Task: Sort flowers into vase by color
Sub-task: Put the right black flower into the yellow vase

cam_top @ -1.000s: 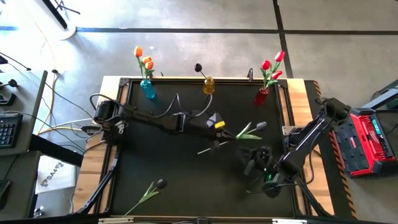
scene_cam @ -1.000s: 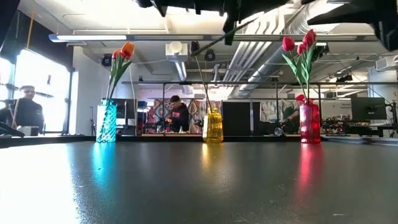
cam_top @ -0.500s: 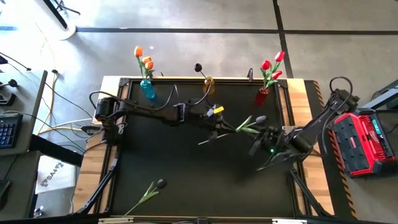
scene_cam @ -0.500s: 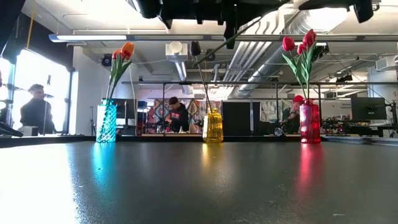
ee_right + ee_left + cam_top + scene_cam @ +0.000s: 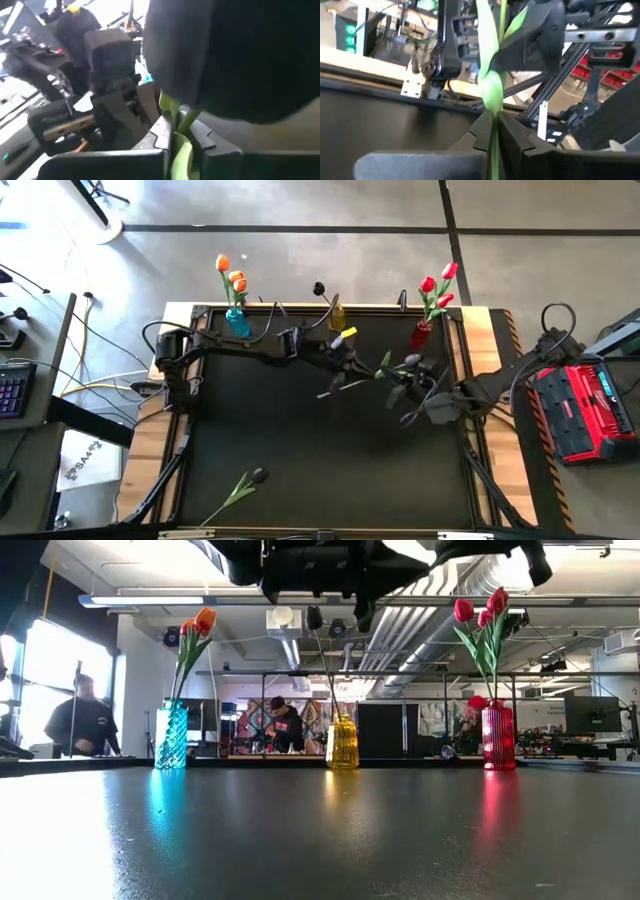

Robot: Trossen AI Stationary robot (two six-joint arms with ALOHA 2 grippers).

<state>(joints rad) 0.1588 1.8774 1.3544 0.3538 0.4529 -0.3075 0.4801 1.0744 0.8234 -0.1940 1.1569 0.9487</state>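
A black-headed flower (image 5: 385, 370) hangs above the table's far middle, head toward the right, with both grippers shut on it. My left gripper (image 5: 350, 365) reaches in from the left and my right gripper (image 5: 405, 380) from the right, near the head (image 5: 235, 55). Along the far edge stand a blue vase (image 5: 237, 323) with orange flowers, a yellow vase (image 5: 336, 316) with one black flower, and a red vase (image 5: 421, 333) with red flowers. Another black flower (image 5: 245, 483) lies flat on the table near the front left. My left gripper pinches the thin green stem (image 5: 493, 107) between its two fingers, just below where the leaves branch off. The fingers come from the table's left and lie across the stem. The flower is clear of the table. My right gripper pinches the stem and a leaf (image 5: 176, 117) between its two fingers, right under the dark head. The fingers come from the table's right side, across the stem. The head fills the view just beyond the fingertips.
The black tabletop (image 5: 300, 440) has a raised frame and wooden side strips. A red-and-black case (image 5: 585, 405) sits beyond the right edge. In the low view the three vases (image 5: 342, 740) stand in a row at the far edge, with people in the room behind.
My left gripper has carried the flower toward the far edge, toward the yellow vase. My right gripper has come from the near right toward the far edge and the flower, and has shut on the stem near the head.
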